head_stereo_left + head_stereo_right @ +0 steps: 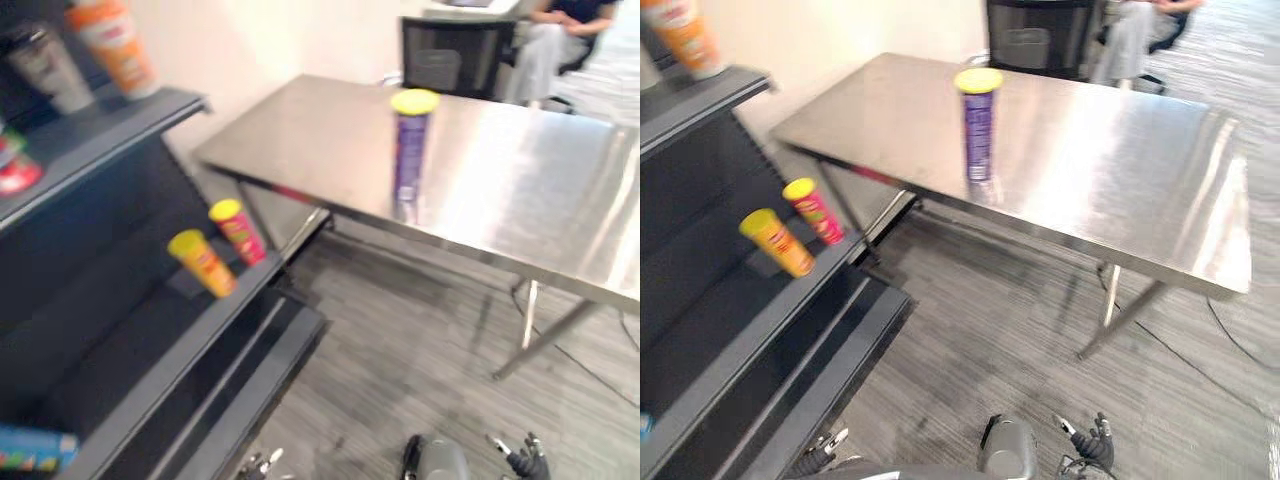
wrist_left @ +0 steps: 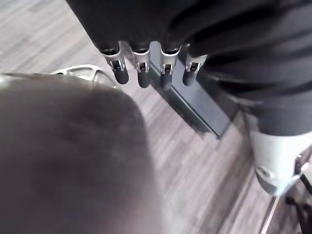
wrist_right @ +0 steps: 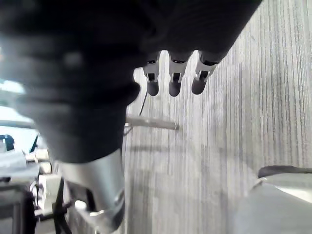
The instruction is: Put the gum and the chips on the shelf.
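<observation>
The slick steel tabletop [image 1: 520, 170] carries the tall purple chips tube [image 1: 411, 150] upright near its near edge, so a glancing reach could, I'd guess, topple it onto the grey plank floor [image 1: 420, 340]; the dark shelf [image 1: 120, 340] already has a yellow tube [image 1: 202, 262] and a red tube [image 1: 238, 230] at its front edge, easily knocked. The left hand [image 2: 143, 68] and right hand [image 3: 174, 80] hang low over the floor, fingers relaxed and empty; the gum I cannot pick out; a person [image 1: 545, 45] sits beyond the far edge.
</observation>
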{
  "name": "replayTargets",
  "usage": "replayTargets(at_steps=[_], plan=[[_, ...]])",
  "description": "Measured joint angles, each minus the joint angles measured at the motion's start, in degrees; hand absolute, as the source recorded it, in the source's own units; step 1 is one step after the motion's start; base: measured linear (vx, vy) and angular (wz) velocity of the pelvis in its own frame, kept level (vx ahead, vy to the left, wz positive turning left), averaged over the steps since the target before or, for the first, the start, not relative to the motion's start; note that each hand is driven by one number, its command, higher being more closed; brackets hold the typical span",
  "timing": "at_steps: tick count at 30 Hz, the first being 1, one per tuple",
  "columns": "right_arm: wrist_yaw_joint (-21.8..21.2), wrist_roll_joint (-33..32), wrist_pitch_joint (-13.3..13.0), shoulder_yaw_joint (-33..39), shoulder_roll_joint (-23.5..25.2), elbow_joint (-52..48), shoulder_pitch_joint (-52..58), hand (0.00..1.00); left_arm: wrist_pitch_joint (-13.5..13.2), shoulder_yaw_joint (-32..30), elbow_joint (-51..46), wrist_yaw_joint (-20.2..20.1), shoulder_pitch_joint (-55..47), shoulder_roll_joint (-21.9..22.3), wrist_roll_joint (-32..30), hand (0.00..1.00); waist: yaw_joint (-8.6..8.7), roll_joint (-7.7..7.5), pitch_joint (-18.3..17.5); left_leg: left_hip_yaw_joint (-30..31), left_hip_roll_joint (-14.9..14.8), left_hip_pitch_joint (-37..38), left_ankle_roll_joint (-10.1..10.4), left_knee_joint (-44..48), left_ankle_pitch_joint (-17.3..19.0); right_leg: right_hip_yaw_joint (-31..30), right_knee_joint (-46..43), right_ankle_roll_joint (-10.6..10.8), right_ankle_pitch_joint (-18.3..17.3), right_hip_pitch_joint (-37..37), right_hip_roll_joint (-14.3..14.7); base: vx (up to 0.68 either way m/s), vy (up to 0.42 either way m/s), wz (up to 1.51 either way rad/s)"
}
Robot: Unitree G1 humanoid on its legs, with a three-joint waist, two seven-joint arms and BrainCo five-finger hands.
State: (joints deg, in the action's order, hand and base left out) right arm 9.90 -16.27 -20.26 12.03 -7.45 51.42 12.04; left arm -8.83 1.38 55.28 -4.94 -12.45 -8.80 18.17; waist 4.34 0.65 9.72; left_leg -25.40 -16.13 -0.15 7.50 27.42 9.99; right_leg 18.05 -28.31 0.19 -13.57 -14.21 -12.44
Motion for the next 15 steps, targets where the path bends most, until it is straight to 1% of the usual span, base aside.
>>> replayTargets(at_steps=[2,5,6,8,9,10,11,12,13,14,15], plan=[[-0.1,0.0,0.0,-0.1,-0.3,0.0,0.2,0.0,-0.3,0.1,-0.6,0.5,-0.1,0.3,2.0,0.0,-0.01,0.08,0.0,2.8,1.3,-0.8,-0.1,-1.7,-0.1,-1.9,1.2,0.0,0.0,1.0,1.1,0.11,-0.01,-0.95],[-0.3,-0.6,0.1,-0.3,-0.1,-0.8,0.6,0.0,-1.1,-0.5,-1.3,0.9,-0.2,0.5,2.1,0.0,-0.34,0.06,0.1,5.1,2.0,-3.7,-0.7,-5.6,-0.6,-5.1,2.6,0.2,0.1,2.0,2.8,0.09,0.033,-0.84],[-0.4,-0.7,0.1,-0.5,0.2,-1.5,0.6,0.0,-1.2,-1.3,-1.4,1.3,-0.2,0.9,3.2,0.0,-0.5,0.05,0.1,7.6,2.6,-4.7,-1.4,-7.5,-1.1,-6.9,2.7,0.4,0.2,2.0,3.5,0.14,0.149,-0.97],[-0.6,-0.7,0.1,-1.5,0.6,-1.7,0.5,0.0,-1.3,-2.0,-1.4,2.2,-0.3,1.6,4.2,0.0,-1.38,0.12,0.1,11.3,3.5,-4.6,-0.9,-10.4,-1.9,-10.1,3.0,0.8,0.5,2.3,4.6,0.15,0.175,-0.92],[-0.6,-0.7,0.1,-2.0,0.9,-1.7,0.5,0.0,-1.4,-2.4,-1.3,2.5,-0.2,1.9,4.2,0.0,-1.73,0.16,0.1,13.1,3.9,-4.4,-0.9,-11.9,-1.9,-11.4,3.1,1.1,0.6,2.4,5.2,0.11,0.169,-0.82],[-0.9,-0.7,0.1,-2.8,1.1,-2.3,0.5,0.0,-1.9,-2.7,-1.3,2.6,-0.2,2.3,4.2,0.0,-1.75,0.58,0.1,15.1,4.2,-3.7,-0.9,-14.2,-1.3,-12.8,2.9,1.8,0.9,2.3,6.0,0.17,0.29,-1.09],[-1.3,-0.7,0.1,-3.5,1.7,-2.5,0.6,0.0,-2.4,-3.7,-1.2,2.7,-0.2,2.6,4.8,0.0,-2.56,0.46,0.0,15.5,5.3,-2.8,0.6,-14.1,-2.1,-15.5,2.1,2.8,0.7,1.9,6.5,0.18,0.286,-1.0],[-1.5,-0.6,0.1,-3.7,2.2,-2.8,0.5,0.0,-2.6,-4.0,-1.1,2.7,-0.2,2.5,5.3,0.0,-2.95,0.64,-0.1,15.0,5.9,-2.6,0.4,-14.0,-1.4,-16.4,2.3,3.2,1.0,2.0,6.3,0.2,0.271,-0.77],[-1.7,-0.5,-0.1,-3.9,3.3,-3.4,1.1,0.0,-3.2,-3.9,-1.1,3.0,0.2,2.4,5.4,0.0,-2.49,-0.71,-0.6,15.1,7.2,-2.4,0.1,-13.1,0.2,-17.3,3.0,3.8,1.4,2.4,5.6,0.15,0.219,-0.42],[-1.7,-0.5,-0.2,-3.9,3.8,-3.4,1.5,0.0,-3.8,-3.7,-1.0,3.3,0.8,2.6,5.4,0.0,-2.71,-1.21,-0.8,15.0,8.4,-1.9,-0.1,-12.7,1.5,-18.9,3.7,4.5,1.6,2.5,5.1,0.15,0.223,-0.33],[-1.7,-0.5,-0.3,-3.9,3.9,-3.4,1.5,0.0,-4.0,-3.6,-1.0,3.5,1.0,2.7,5.4,0.0,-2.84,-1.3,-0.8,14.8,8.9,-1.6,-0.5,-12.6,2.0,-19.7,4.1,4.8,1.9,2.5,5.0,0.14,0.222,-0.41]])
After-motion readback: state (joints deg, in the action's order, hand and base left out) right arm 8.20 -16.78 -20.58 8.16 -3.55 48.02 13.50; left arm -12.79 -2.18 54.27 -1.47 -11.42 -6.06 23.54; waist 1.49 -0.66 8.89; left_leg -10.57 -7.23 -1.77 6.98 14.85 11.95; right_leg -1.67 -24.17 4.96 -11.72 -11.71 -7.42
